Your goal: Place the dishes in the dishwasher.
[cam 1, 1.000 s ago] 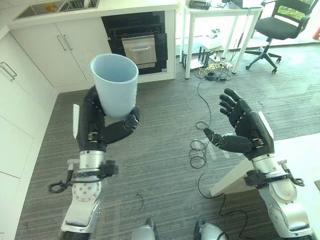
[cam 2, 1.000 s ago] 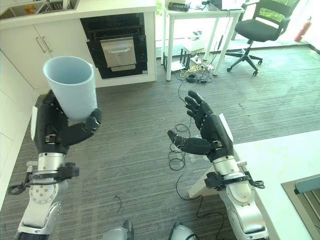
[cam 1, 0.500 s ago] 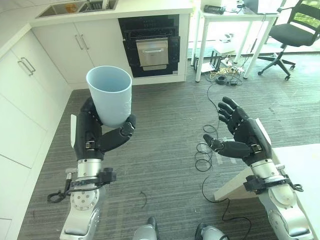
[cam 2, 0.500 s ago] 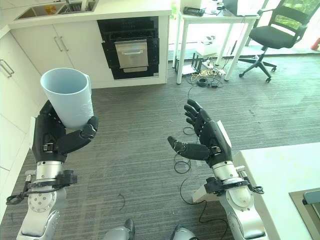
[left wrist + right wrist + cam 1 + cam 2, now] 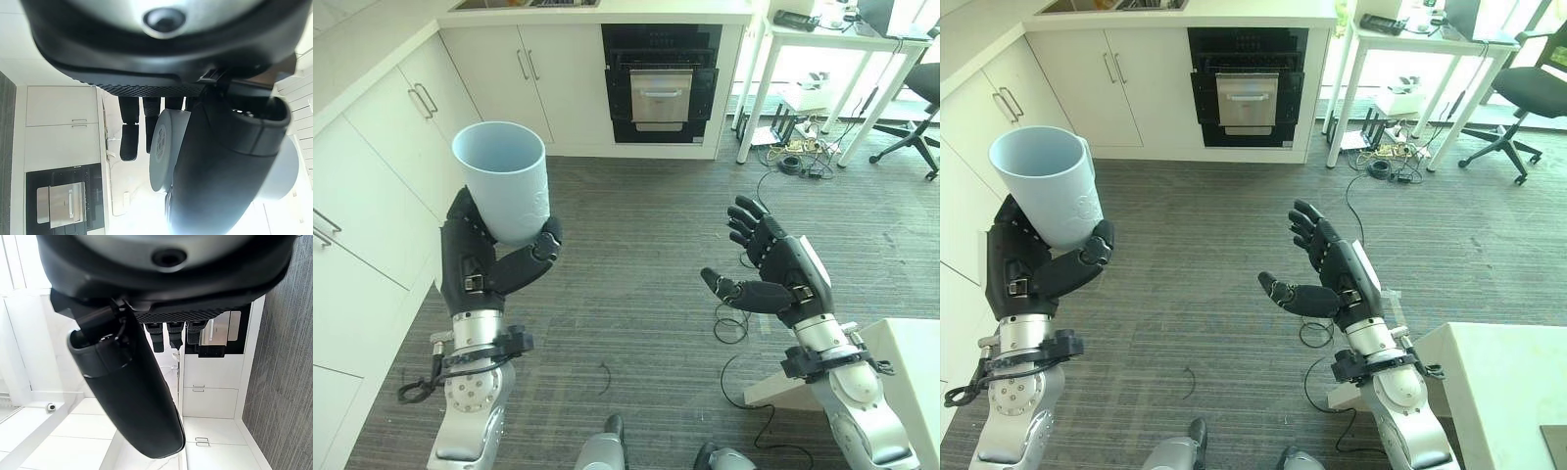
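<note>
Left hand [image 5: 481, 264] curled round pale blue cup [image 5: 503, 192], upright, mouth up, held at my near left. Right hand [image 5: 773, 282] spread, empty. Dark appliance [image 5: 661, 83] in far cabinets lies ahead, slightly right; left hand carries.

Pale blue cup [image 5: 504, 191] against dark grey streaked floor [image 5: 636, 245], with white cabinets [image 5: 524, 83] beside the black-and-silver dishwasher [image 5: 661, 83], black hands [image 5: 484, 264] on silver-grey arms.
</note>
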